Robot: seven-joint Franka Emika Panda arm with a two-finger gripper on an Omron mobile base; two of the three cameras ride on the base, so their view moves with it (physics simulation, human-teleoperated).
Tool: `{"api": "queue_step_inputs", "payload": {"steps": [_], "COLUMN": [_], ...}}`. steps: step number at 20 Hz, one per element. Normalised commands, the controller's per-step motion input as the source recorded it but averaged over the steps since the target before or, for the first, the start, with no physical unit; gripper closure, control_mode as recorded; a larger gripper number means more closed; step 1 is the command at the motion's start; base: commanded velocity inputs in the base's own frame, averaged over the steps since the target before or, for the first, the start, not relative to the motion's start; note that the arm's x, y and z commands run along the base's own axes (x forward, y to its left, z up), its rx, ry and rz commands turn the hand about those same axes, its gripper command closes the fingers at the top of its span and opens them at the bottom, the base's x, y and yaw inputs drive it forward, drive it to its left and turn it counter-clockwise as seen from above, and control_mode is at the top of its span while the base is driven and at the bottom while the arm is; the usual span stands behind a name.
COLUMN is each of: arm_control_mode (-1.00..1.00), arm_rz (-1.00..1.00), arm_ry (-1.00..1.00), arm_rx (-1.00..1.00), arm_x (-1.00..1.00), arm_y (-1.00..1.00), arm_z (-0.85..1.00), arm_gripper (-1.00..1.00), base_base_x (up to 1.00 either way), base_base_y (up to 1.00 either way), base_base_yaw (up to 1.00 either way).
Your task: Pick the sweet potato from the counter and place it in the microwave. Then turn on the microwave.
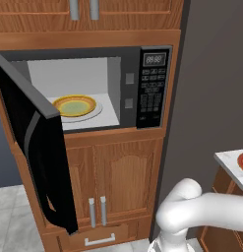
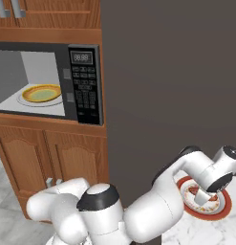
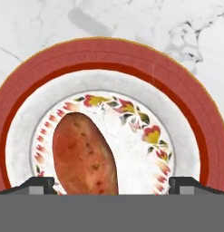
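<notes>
The claw (image 3: pixel 111 186) stood wide open, gripping nothing, right above the potato (image 3: pixel 85 156), whose near end lay between the fingertips (image 3: pixel 37 185). The potato rested on a red-rimmed plate (image 3: pixel 109 59) on the counter (image 3: pixel 36 27) beneath the claw. Far off to the claw's left, the microwave (image 1: pixel 152 86) stood with its door (image 1: pixel 37 147) swung open, a yellow plate (image 1: pixel 75 106) inside.

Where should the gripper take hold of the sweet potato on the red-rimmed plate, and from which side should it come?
Grip the sweet potato across its thick middle, coming straight down from above. It lies flat on the red-rimmed plate, so only its top and long sides are free. The open gripper already looks down on it; its fingertips probably need to be centred over the tuber so they straddle its narrow width.
</notes>
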Motion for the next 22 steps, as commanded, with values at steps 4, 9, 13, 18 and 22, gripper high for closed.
{"api": "queue_step_inputs", "payload": {"steps": [4,9,13,18,22], "arm_control_mode": [-1.0,-1.0,-1.0,-1.0,-1.0], "arm_rz": [0.0,0.0,0.0,0.0,-0.01], "arm_ry": [0.0,0.0,0.0,0.0,0.0], "arm_rx": [0.0,0.0,0.0,0.0,0.0], "arm_x": [0.14,0.14,0.09,0.0,0.02], "arm_y": [-0.15,-0.09,-0.05,-0.01,0.0], "arm_z": [-0.2,-0.17,-0.16,-0.18,-0.18], "arm_gripper": [-1.0,-1.0,-1.0,-1.0,1.0], "base_base_x": [0.0,0.0,0.0,0.0,0.0], "base_base_y": [0.0,0.0,0.0,0.0,0.0], "base_base_yaw": [0.0,0.0,0.0,0.0,0.0]}}
